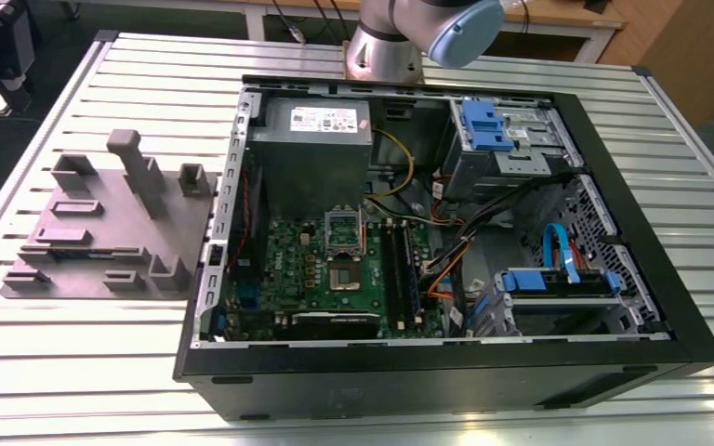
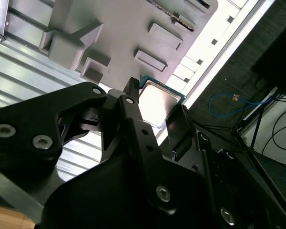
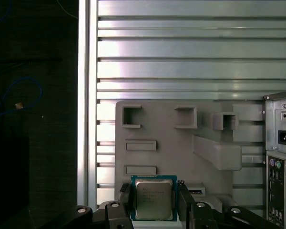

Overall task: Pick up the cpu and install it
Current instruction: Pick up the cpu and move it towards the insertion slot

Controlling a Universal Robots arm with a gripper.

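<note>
At the exterior view's left, block (image 1: pixel 109 228): grey-mauve plastic with upright posts and shallow recesses. It lies flat on the table (image 1: pixel 72 372), just beside the case (image 1: pixel 456 376).
Table: slatted metal; carries the block and the case.
Case: black, open side up, to the right of the block. It takes up the middle of the table and its side toward the exterior view's right.
Motherboard (image 1: pixel 295 269): green, flat on the case floor, on the side nearest the block.
Socket frame (image 1: pixel 342 228): silver rectangular metal, near the motherboard's middle.
Arm (image 1: pixel 389 42): base stands beyond the case in the exterior view, with a blue-capped joint above it.
Drive cages (image 1: pixel 506 130): blue-fronted, in the half of the case toward the exterior view's right.
Gripper (image 3: pixel 154 202) (image 2: pixel 156 109): black, two fingers (image 3: pixel 125 200). It is clamped on the cpu (image 3: pixel 154 196) (image 2: pixel 157 101) — one finger against each of two opposite edges, in both wrist views.
Cpu location: between the fingertips, held off the block, which lies behind it in both wrist views.
Cpu facing: flat, silvery-grey metal top toward the wrist cameras, with a green rim showing around it.
Cpu axis: outline close to square — no long side can be told. In the first wrist view its edges run parallel to the block's edges.
</note>
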